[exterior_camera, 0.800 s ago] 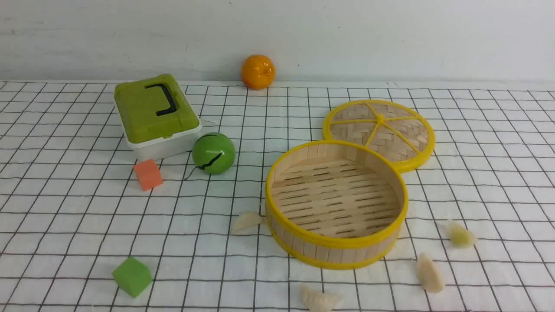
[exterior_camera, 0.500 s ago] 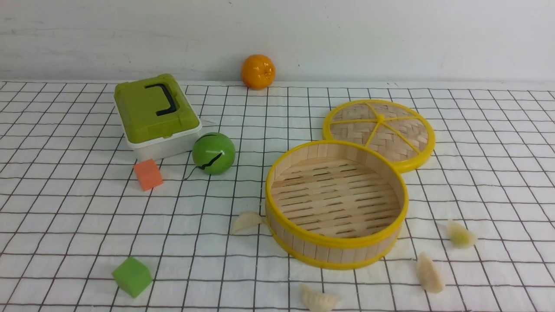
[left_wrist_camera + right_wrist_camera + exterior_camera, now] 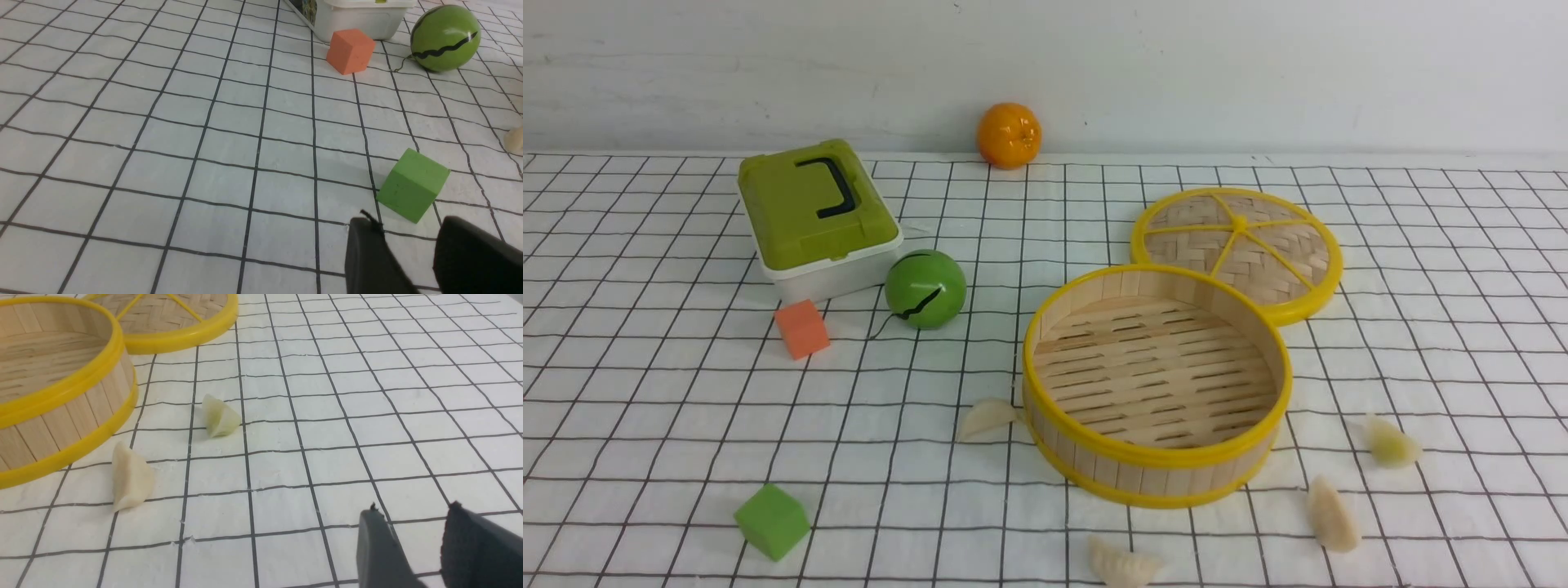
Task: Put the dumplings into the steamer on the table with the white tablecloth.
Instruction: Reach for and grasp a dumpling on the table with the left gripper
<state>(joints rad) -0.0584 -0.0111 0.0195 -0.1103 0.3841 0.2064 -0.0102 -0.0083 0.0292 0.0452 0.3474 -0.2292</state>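
Observation:
The empty steamer (image 3: 1160,459) stands right of centre on the white tablecloth (image 3: 645,408), with several dumplings around it: one (image 3: 986,418) against its left wall, one (image 3: 1123,563) in front, one (image 3: 1331,514) at front right, and a pale green one (image 3: 1391,443) further right. Neither gripper shows in the front view. My left gripper (image 3: 408,224) is open well above the cloth, close to a green cube (image 3: 412,183). My right gripper (image 3: 412,512) is open over bare cloth, well apart from the cream dumpling (image 3: 130,477), the greenish dumpling (image 3: 220,416) and the steamer (image 3: 61,388).
The flat woven lid (image 3: 1236,249) lies behind the steamer, touching it. A green-lidded white box (image 3: 817,216), a green ball (image 3: 925,288) and an orange cube (image 3: 801,328) sit at back left. An orange fruit (image 3: 1009,135) rests by the wall.

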